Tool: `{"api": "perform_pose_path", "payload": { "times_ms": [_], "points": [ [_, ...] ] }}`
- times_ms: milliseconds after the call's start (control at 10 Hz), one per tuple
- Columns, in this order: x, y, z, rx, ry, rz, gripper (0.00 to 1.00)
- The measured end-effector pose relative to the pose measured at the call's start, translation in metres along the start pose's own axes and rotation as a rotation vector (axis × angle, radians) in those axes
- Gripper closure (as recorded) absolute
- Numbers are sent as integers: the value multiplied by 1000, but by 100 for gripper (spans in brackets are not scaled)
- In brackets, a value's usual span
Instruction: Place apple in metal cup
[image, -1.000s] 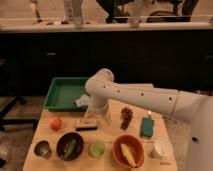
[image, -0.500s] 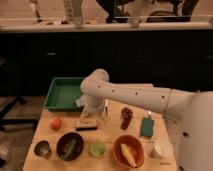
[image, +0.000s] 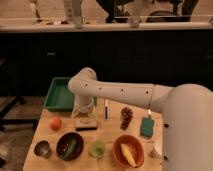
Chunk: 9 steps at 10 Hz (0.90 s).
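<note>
At the near edge of the wooden table (image: 109, 133), at its left corner, the metal cup (image: 42, 148) is seen. It stands upright, its long axis is vertical and its dark opening is turned upward. In the same front row, a dark bowl (image: 70, 146) with something green inside, a translucent green cup (image: 98, 148) and an orange bowl (image: 128, 151) with a yellow fruit are placed, going from the metal cup to the right.

A little farther back, the apple (image: 55, 123) is found on the table, behind the metal cup and apart from it. It is round, so no long axis or pointing direction can be told. Just to the right of the apple a flat brownish block (image: 86, 124) is laid, and the gripper (image: 85, 115) is held directly above it, pointing down, beside the apple but not on it. The gripper is released, not clenched.

Further right, a dark grape bunch (image: 126, 117) and a teal sponge (image: 147, 127) are seen.

The white arm (image: 125, 92) is stretched from the right almost level across the table, then bent sharply downward at its rounded joint. Behind it, a green tray (image: 59, 94) is set at the far left of the table.
</note>
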Motion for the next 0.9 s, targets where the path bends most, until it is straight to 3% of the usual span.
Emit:
{"api": "perform_pose_path", "payload": {
  "times_ms": [500, 900],
  "points": [
    [4, -41, 8, 5, -7, -67, 20],
    [4, -73, 29, -10, -41, -119, 20]
  ]
}}
